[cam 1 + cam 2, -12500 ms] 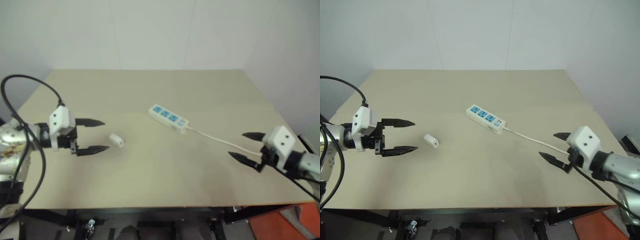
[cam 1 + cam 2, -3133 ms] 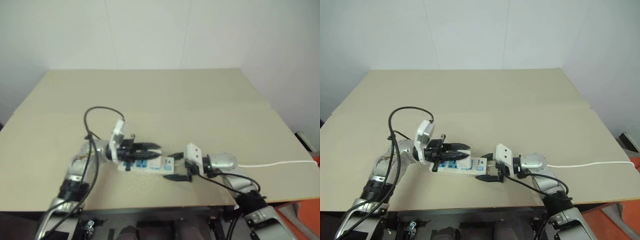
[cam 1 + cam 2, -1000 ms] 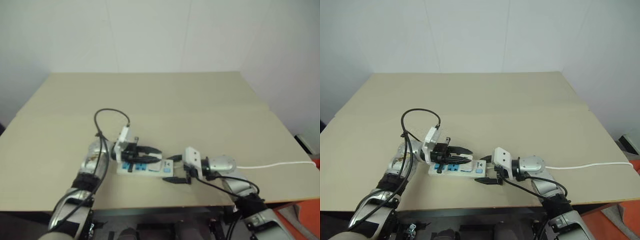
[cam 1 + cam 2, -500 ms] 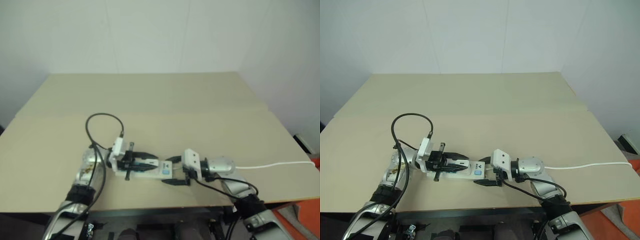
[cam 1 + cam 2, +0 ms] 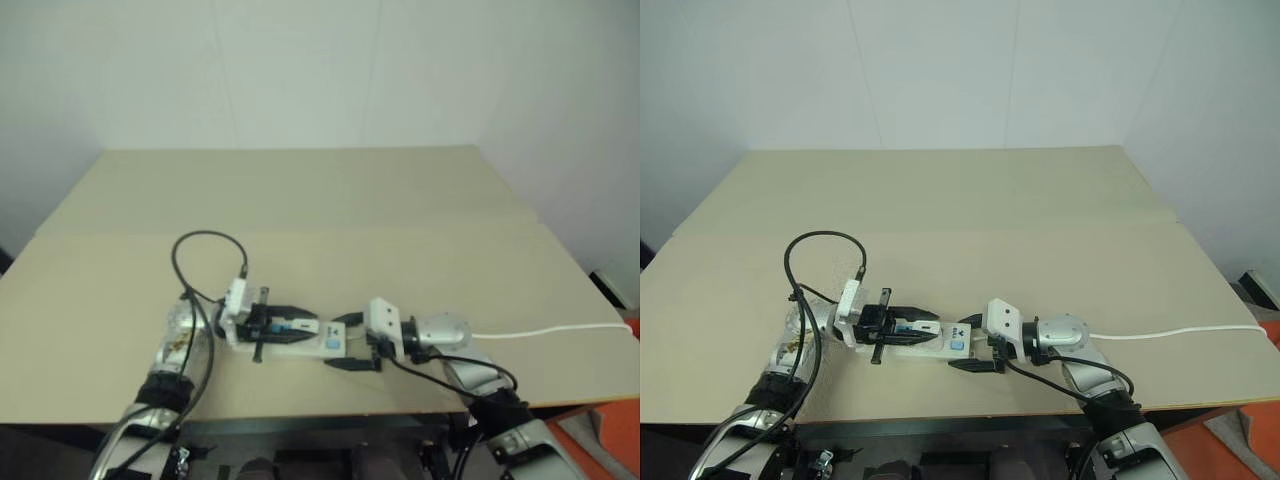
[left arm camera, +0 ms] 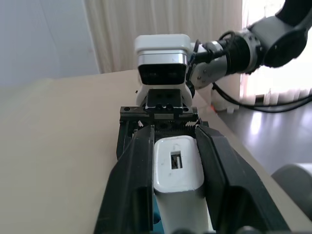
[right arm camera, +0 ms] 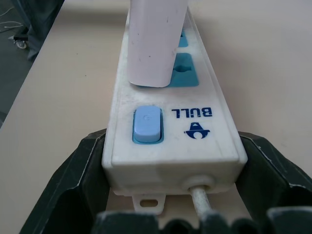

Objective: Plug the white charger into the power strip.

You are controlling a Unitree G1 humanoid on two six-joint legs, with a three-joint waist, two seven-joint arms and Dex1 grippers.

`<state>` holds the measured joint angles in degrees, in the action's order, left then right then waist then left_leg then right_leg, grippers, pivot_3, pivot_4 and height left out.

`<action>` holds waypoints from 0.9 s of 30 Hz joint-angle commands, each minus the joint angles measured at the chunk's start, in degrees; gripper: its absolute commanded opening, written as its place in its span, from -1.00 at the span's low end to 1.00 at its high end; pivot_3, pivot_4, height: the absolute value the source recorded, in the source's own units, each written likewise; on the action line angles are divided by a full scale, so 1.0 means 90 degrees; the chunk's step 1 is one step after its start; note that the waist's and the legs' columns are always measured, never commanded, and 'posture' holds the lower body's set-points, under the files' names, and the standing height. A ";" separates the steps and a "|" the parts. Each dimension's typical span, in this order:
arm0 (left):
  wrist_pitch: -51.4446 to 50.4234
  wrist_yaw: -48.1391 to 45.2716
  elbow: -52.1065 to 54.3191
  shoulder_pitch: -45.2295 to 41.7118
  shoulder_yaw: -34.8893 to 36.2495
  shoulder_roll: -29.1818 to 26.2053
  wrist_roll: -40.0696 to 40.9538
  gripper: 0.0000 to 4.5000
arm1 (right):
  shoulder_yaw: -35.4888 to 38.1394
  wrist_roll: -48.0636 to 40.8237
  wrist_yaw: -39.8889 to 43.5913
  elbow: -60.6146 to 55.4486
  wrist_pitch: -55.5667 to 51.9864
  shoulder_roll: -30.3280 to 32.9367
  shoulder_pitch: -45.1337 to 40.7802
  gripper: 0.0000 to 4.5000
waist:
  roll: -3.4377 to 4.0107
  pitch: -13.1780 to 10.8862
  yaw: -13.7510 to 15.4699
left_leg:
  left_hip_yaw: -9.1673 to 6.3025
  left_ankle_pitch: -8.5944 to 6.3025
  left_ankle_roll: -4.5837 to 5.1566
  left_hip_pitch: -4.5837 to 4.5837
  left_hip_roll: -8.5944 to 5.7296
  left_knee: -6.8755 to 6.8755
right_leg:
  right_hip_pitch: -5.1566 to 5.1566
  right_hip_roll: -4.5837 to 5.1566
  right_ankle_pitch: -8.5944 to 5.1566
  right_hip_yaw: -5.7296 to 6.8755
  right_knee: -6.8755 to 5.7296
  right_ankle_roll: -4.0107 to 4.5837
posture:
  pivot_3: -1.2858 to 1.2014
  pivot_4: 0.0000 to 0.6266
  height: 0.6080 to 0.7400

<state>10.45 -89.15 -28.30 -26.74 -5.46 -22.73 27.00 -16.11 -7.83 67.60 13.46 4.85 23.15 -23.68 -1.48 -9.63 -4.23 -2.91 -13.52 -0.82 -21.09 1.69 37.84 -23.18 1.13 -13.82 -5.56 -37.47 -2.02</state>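
The power strip [image 5: 940, 345] lies near the table's front edge, a long white bar with blue sockets and a blue switch [image 7: 146, 124]. The white charger [image 7: 155, 44] stands upright on a blue socket beside the switch. My left gripper [image 5: 930, 328] reaches in level from the left, and its black fingers [image 6: 139, 170] press on both sides of the charger [image 6: 178, 165]. My right gripper [image 5: 960, 344] comes from the right and is shut on the strip's cord end, a finger [image 7: 80, 170] against each long side.
The strip's thin white cord [image 5: 1180, 331] runs right across the beige table [image 5: 1040, 220] to its edge. A black cable [image 5: 820, 245] loops above my left arm. Both hands work close to the table's front edge.
My left gripper has sunk a little with the charger, down onto the strip. The right gripper has come in to the strip's end and stayed there.
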 commanded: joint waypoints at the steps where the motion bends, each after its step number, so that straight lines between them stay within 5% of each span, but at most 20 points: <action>1: -0.0191 -0.0017 -0.0366 0.0189 0.0085 -0.0066 -0.0124 0.14 | 0.0039 -0.0122 0.0097 -0.0269 0.0279 0.0021 -0.0060 0.53 | 0.0007 0.0004 0.0014 | -0.0004 0.0000 0.0000 -0.0001 0.0000 0.0000 | 0.0000 0.0000 -0.0001 0.0004 0.0000 0.0001 | 0.03 -0.52 1.00; 7: -0.0081 -0.0363 0.0062 0.0331 0.0030 -0.0190 -0.0182 0.99 | 0.0021 -0.0120 0.0072 -0.0257 0.0300 0.0015 -0.0044 0.53 | 0.0010 0.0005 0.0017 | -0.0001 0.0000 0.0000 -0.0002 0.0000 -0.0001 | 0.0001 0.0000 -0.0001 0.0003 0.0005 0.0002 | 0.03 -0.52 1.00; 21: -0.0594 0.0348 0.0837 -0.0116 0.1230 -0.1535 0.0231 0.99 | 0.0189 -0.0297 0.0082 -0.0089 -0.0220 0.0054 -0.0316 0.53 | -0.0004 -0.0023 0.0008 | -0.0004 0.0000 0.0000 -0.0031 0.0010 -0.0003 | -0.0022 -0.0003 0.0000 0.0008 0.0029 0.0002 | 0.03 -0.52 1.00; 24: -0.0540 0.0383 0.0923 0.0012 0.1455 -0.1726 0.0216 1.00 | 0.0279 -0.0393 0.0200 0.0005 -0.0375 0.0126 -0.0438 0.95 | -0.0003 -0.0032 0.0028 | -0.0004 0.0000 0.0000 -0.0038 0.0010 -0.0006 | -0.0030 -0.0002 0.0001 0.0008 0.0030 0.0004 | 0.03 -0.52 1.00; 27: -0.0510 0.0475 0.1065 0.0240 0.1660 -0.1878 0.0194 1.00 | 0.0366 -0.0469 0.0342 0.0120 -0.0403 0.0263 -0.0550 0.98 | -0.0003 -0.0034 0.0033 | -0.0003 0.0000 0.0000 -0.0047 0.0008 -0.0005 | -0.0035 0.0001 0.0002 0.0008 0.0033 0.0005 | 0.03 -0.52 1.00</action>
<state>5.14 -85.54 -20.69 -25.26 7.72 -38.60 28.08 -14.82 -10.40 70.00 14.64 1.58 24.74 -27.77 -1.51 -9.94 -3.94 -2.93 -13.52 -0.83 -21.54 1.76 37.79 -23.50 1.15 -13.81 -5.48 -37.15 -1.98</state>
